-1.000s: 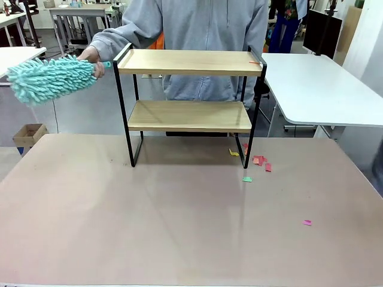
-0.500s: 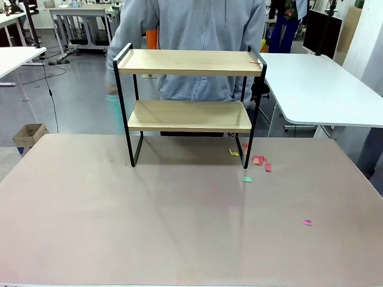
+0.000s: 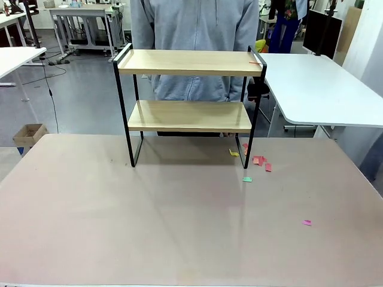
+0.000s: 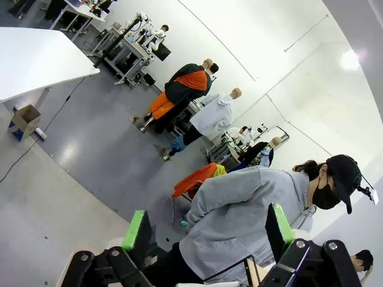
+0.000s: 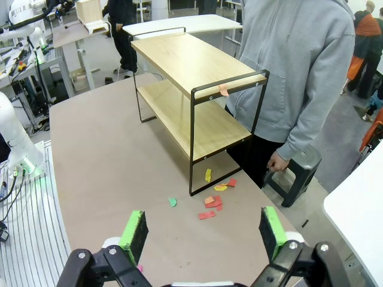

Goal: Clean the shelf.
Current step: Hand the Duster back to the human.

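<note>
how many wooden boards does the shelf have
2. The top board sits between the raised end rails of the shelf, with a small red scrap at its right end. The lower board sits directly beneath it, above the table.

a grey, glossy floor runs behind the near table, with a small cardboard box standing on it at the left and a black cable trailing across it. white tables stand around the room: one large one at the right, the corner of another at the left, and grey-legged desks farther back. the left wrist view shows tall white walls with a bright patch of light high up, and the right wrist view shows a dark stool on the floor.
</note>
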`<state>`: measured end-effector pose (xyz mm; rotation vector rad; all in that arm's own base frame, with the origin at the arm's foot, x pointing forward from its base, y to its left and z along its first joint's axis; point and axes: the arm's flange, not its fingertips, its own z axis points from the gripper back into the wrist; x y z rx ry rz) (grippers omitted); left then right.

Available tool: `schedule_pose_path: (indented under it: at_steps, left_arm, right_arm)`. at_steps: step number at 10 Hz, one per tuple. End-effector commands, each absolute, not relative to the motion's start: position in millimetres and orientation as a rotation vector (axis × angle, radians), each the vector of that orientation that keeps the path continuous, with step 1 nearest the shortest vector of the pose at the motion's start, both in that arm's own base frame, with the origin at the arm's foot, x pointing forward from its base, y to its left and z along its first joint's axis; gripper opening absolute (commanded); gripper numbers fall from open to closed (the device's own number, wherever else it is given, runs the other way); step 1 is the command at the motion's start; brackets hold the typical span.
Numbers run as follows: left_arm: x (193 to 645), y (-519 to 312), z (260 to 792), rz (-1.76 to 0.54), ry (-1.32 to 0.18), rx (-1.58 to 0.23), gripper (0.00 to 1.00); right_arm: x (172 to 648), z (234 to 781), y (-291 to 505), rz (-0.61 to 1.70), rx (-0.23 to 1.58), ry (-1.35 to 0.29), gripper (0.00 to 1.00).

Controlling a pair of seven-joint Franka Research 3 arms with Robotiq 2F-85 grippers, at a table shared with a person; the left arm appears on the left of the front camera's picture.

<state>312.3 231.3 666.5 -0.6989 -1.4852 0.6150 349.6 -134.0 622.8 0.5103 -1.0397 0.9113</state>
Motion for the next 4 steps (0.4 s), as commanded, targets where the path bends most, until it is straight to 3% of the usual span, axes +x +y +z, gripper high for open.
schedule_pose_path:
  at_steps: [1,4]
  left_arm:
    - [312.7,229.5,667.0,0.612,-1.491,-0.689,1.0]
    - [312.7,229.5,667.0,0.612,-1.491,-0.689,1.0]
  right_arm:
    - [350.2,624.6,-133.7,0.918,0.511,-1.06,1.0]
    - [350.2,624.6,-133.7,0.918,0.511,-1.06,1.0]
